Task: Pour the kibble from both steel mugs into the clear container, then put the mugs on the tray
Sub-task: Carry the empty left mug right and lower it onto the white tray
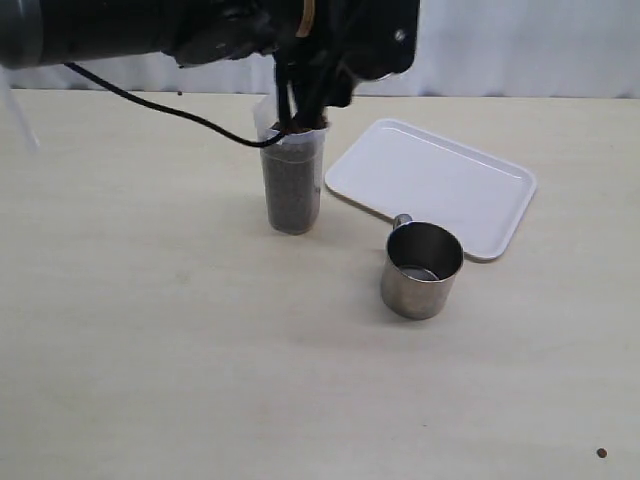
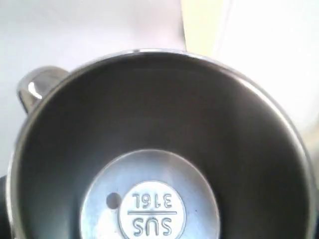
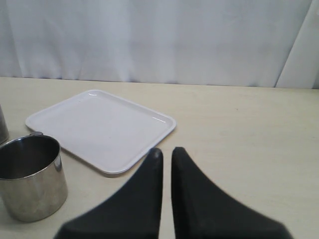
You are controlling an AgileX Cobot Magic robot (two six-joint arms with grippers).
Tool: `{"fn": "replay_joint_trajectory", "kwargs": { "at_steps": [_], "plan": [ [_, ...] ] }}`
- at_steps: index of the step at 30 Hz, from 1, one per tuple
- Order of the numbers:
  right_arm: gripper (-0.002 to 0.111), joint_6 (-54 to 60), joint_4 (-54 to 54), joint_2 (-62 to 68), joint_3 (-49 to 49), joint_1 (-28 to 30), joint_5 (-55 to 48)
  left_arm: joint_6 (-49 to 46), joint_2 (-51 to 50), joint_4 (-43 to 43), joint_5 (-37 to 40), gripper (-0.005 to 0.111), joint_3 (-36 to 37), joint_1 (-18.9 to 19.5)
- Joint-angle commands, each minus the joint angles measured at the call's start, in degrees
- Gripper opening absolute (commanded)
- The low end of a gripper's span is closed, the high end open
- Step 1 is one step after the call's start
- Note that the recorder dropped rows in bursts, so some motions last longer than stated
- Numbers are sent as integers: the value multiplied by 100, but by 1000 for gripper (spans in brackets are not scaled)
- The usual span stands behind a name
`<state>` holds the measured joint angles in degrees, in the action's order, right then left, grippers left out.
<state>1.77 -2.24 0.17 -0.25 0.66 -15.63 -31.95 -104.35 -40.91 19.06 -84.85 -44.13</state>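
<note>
The left gripper [image 1: 303, 110] hangs directly over the clear container [image 1: 316, 140], pinching one steel mug [image 2: 164, 149]. Its jaws are hidden in the wrist view, so the grip is a judgement from the mug being carried in the air. That held mug is tipped with its mouth toward the wrist camera, and its stamped bottom is bare except for one small piece of kibble. Below it, the kibble [image 1: 291, 195] fills most of the container.

The right gripper [image 3: 166, 153] carries nothing, its fingers pressed nearly together with only a slit between them. It does not show in the exterior view.

On the right of the container in the exterior view, near it, lies the tray [image 1: 430, 180], its long axis running obliquely away from the container. The other steel mug [image 1: 422, 275] stands upright on the surface [image 1: 150, 330], just off the tray's near edge with its handle turned toward the tray. It looks empty.

Pouring seems done, so both mugs now need to go to the tray. The standing mug sits off to one side of the right gripper's line, with the tray ahead of it, so the right arm looks the better placed for it.
</note>
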Motion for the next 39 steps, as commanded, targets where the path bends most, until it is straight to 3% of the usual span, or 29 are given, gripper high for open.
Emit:
{"fn": "replay_joint_trajectory", "kwargs": {
  "at_steps": [1, 3, 5, 7, 12, 17, 24, 39],
  "plan": [
    [5, 39, 17, -17, 25, -13, -9, 63, -335, 2207, -2426, 0, -48, 105],
    [5, 39, 17, -17, 25, -13, -9, 184, -775, 3066, -3248, 0, -48, 105],
    [5, 39, 17, -17, 25, -13, -9, 1177, -1214, 3521, -3629, 0, -233, 164],
    [5, 39, 17, -17, 25, -13, -9, 2541, -1735, 2937, -3443, 0, -822, 273],
    [5, 39, 17, -17, 25, -13, -9, 3500, -2459, 2080, -3194, 0, -1817, 286],
    [5, 39, 17, -17, 25, -13, -9, 3974, -3315, 2064, -2800, 0, -2680, 321],
    [5, 39, 17, -17, 25, -13, -9, 4222, -3919, 2064, -2690, 0, -3220, 222],
    [5, 39, 17, -17, 25, -13, -9, 4573, -4215, 2160, -1632, 0, -3483, 220]
  ]
}}
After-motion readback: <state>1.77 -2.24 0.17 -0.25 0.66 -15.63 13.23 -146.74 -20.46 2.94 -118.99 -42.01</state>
